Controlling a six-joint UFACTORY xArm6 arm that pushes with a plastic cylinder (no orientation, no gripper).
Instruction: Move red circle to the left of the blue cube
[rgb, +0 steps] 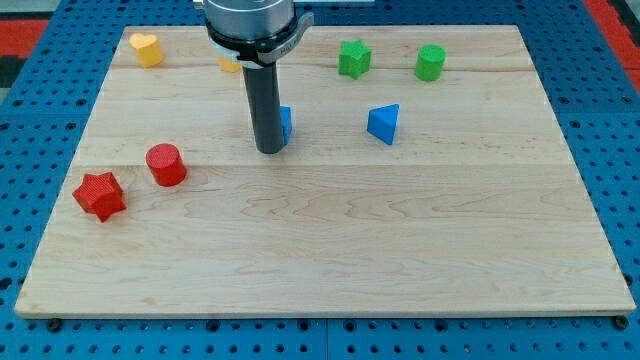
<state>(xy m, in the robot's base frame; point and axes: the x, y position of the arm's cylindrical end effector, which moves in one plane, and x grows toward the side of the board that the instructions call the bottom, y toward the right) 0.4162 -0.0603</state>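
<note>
Camera view: my tip (269, 150) sits against the blue cube (285, 124), mostly hiding it. I have no jaws, only a bare rod. The risk is that my tip nudges the cube as I leave. The red circle (166, 165) stands well left, beside the red star (99, 195). It is an upright cylinder, its axis vertical, with no facing.

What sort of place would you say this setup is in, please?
Probably a robotics lab bench: a wooden board on a blue perforated table, small blocks like the red circle, and my tip beside the blue cube.
</note>
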